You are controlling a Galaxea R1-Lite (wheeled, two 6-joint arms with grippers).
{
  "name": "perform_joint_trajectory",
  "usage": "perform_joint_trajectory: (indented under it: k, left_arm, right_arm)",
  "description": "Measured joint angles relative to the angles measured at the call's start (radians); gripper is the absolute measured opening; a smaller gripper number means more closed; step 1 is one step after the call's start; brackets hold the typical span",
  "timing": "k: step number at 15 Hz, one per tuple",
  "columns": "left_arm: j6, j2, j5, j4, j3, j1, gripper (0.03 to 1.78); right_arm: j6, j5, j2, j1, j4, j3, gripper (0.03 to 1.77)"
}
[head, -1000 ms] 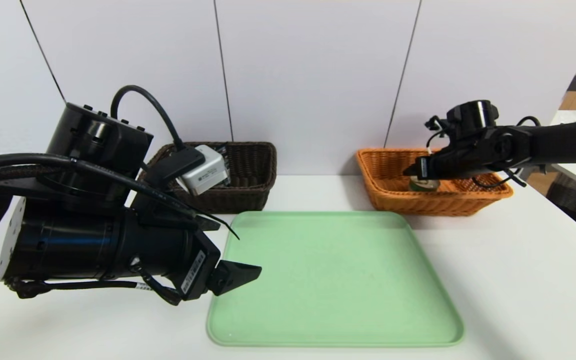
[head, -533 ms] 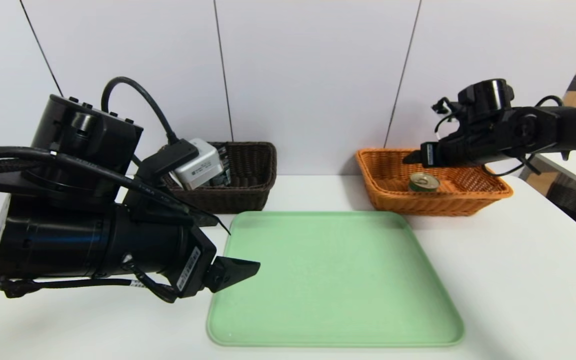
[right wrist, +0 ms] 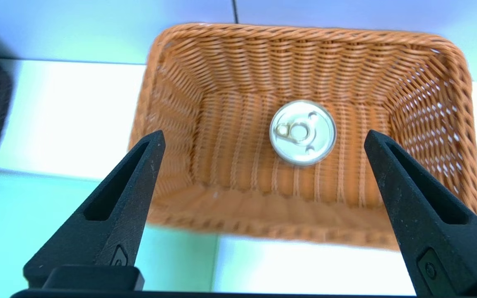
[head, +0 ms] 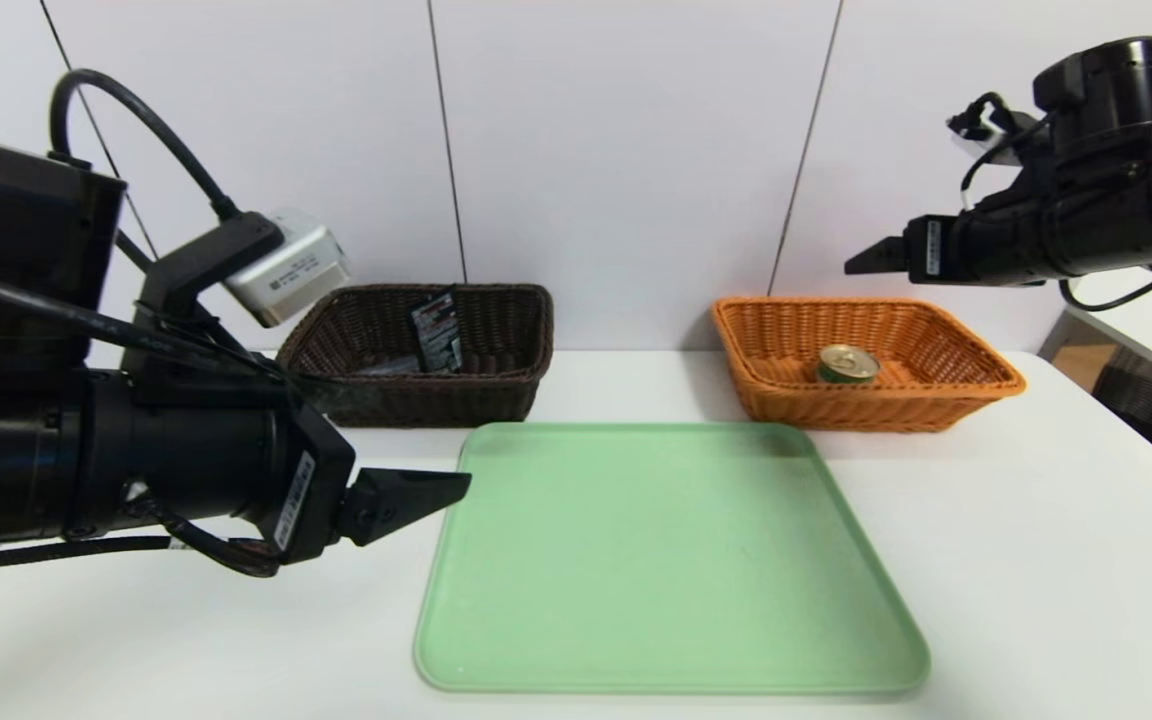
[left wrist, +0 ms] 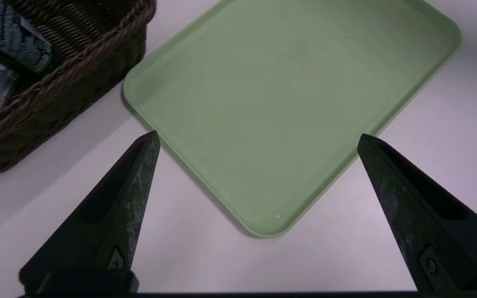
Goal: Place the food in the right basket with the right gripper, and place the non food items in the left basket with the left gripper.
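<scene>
1. The green tray (head: pixel 671 560) is my landmark: it lies bare in the middle of the table, nothing on it for either arm to fetch
2. The can (head: pixel 847 363) stands upright, pull-tab lid up, inside the orange basket (head: pixel 976 390), which sits just beyond the tray's far right corner
3. The right gripper (right wrist: pixel 263 140) hangs high above that basket, well clear of it, jaws spread wide and holding nothing; the can lies straight below and ahead, between the open fingers as its wrist camera sees it
4. The left gripper (left wrist: pixel 257 138) hovers over the tray's near left edge, jaws also wide and empty
5. The dark basket (head: pixel 496 395) beyond the tray's far left corner holds a dark packet (head: pixel 437 331) leaning on its wall
6. By my reckoning the sorting looks finished; each arm is nearest its own basket, with no item between
</scene>
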Motion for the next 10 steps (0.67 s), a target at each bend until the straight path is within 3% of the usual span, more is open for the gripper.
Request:
perform_joint_trajectory:
  k: [5, 10]
  left_arm:
    - [-0.020, -0.122, 0.113, 0.077, -0.001, 0.049, 1.69]
    - [-0.022, -0.273, 0.123, 0.150, 0.026, 0.157, 1.69]
  right_arm:
    - [0.002, -0.001, -0.279, 0.017, 0.002, 0.272, 1.68]
    - [0.000, 0.000, -0.575, 0.029, 0.002, 0.544, 1.69]
